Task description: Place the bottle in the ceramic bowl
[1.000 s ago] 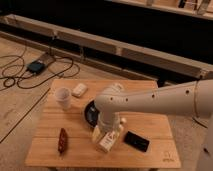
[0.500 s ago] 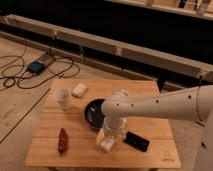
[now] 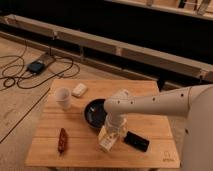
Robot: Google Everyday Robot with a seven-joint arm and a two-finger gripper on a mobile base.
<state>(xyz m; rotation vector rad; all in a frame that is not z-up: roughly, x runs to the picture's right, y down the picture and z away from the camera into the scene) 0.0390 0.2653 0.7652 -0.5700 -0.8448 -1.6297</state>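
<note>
While the gripper (image 3: pixel 112 131) has dropped lower than a second ago, the small cream-white plastic bottle (image 3: pixel 106 142) lies unmoved just at its seven o'clock, at five o'clock of the round dark blue-black ceramic bowl (image 3: pixel 89 116); whether the gripper holds the bottle cannot be told.

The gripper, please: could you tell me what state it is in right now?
Gripper: down at the bottle, beside the ceramic bowl; its state cannot be told.

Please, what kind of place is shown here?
Probably an indoor robot test area, not a home: cables and a black box lie on the bare floor, and a wooden table holds loose objects. The hand is low over the bottle, beside the ceramic bowl.
</note>
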